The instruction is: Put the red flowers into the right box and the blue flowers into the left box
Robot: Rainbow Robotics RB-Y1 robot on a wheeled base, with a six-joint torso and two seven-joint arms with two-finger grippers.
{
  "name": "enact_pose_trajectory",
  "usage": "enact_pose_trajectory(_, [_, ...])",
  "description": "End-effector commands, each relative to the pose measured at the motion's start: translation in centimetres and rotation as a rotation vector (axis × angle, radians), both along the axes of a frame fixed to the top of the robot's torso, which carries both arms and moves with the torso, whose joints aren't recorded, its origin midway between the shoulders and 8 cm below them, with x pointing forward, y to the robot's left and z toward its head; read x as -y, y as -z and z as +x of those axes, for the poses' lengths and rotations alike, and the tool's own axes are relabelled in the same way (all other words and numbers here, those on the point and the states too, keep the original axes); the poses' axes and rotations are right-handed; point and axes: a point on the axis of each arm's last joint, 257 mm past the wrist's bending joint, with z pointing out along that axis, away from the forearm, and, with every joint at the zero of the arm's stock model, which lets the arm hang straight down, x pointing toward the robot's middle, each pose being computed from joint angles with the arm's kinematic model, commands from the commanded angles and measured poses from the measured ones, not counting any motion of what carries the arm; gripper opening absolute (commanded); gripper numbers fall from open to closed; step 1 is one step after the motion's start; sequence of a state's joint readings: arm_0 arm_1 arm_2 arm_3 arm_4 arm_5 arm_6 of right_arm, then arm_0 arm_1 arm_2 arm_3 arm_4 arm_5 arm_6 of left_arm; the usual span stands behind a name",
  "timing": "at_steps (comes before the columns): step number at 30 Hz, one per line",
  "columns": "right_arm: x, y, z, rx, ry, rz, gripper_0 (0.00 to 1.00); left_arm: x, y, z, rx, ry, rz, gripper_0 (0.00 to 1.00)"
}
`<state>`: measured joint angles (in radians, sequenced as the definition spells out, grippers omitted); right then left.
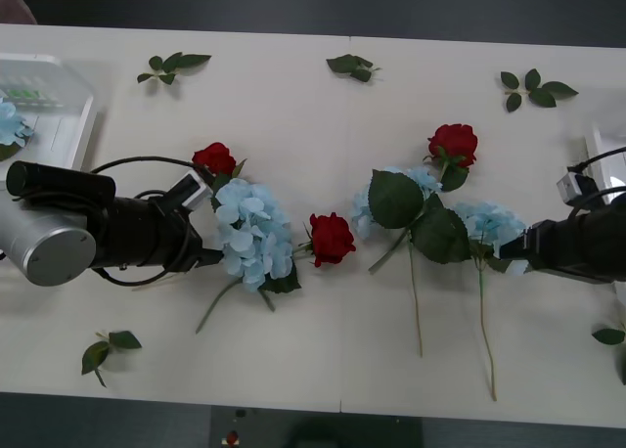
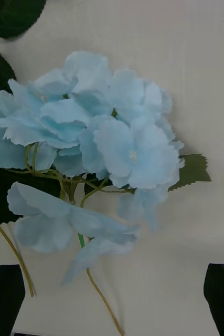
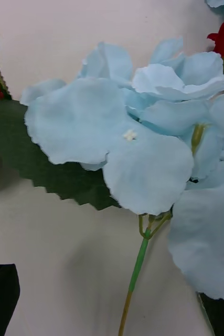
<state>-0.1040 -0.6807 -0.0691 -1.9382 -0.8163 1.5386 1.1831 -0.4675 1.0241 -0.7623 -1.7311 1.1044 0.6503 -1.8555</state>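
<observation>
Done: one pale blue cluster (image 1: 8, 123) already lies in the left box (image 1: 59, 96), at the far left of the worktop (image 1: 293, 106).
Left to do, blue: three blue flowers remain on the worktop: one left of centre (image 1: 252, 235), one at centre right (image 1: 364, 205) under big leaves, one further right (image 1: 489, 223).
Left to do, red: three red flowers lie loose: far left of centre (image 1: 214, 158), middle (image 1: 331, 238), far right of centre (image 1: 453, 143). The right box (image 1: 606, 155) shows as a white edge at far right; its contents are hidden.
Left pincer (image 1: 210, 256): fingers apart, low at the left-centre cluster, gripping nothing.
Right pincer (image 1: 516, 247): fingers apart, at the rightmost cluster, gripping nothing.
Progress: early, by my judgement.
Surface: off-white worktop scattered with loose leaf sprigs (image 1: 174, 67).
Room: dark floor beyond the far edge.
</observation>
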Motion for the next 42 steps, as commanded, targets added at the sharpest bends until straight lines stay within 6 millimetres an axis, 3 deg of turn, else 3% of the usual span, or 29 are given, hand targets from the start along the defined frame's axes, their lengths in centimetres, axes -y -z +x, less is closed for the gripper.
enact_pose_trajectory(1, [-1.2,0.4,0.3,0.026,0.003,-0.014,1.0,0.2,-1.2,1.4,0.076,0.059,0.046,1.0])
enact_pose_trajectory(11, [-2.6,3.9,-0.5,0.03,-0.037,-0.084,1.0,1.4,1.7,1.1,0.06,0.086,0.071,0.98])
enact_pose_trajectory(20, [-3.2,6.2,-1.3,0.027,-0.057,-0.14,1.0,2.9,2.7,1.9,0.067,0.091,0.071,0.93])
enact_pose_trajectory(24, [-3.8,7.1,-1.7,0.022,-0.04,-0.149,1.0,2.9,2.8,1.9,0.071,0.094,0.076,0.64])
enact_pose_trajectory(29, [-4.3,7.5,-1.6,0.032,-0.036,-0.159,1.0,2.9,2.8,2.0,0.076,0.098,0.083,0.06])
enact_pose_trajectory(31, [-4.4,7.7,-1.6,0.029,-0.032,-0.154,1.0,2.8,2.8,2.0,0.076,0.097,0.085,0.0])
enact_pose_trajectory(38, [-4.5,8.6,-1.1,0.022,-0.015,-0.15,1.0,3.0,2.6,2.0,0.079,0.097,0.074,0.0])
enact_pose_trajectory(42, [-4.5,9.3,-0.2,0.024,-0.005,-0.16,1.0,3.9,1.3,2.2,0.104,0.104,0.043,0.0])
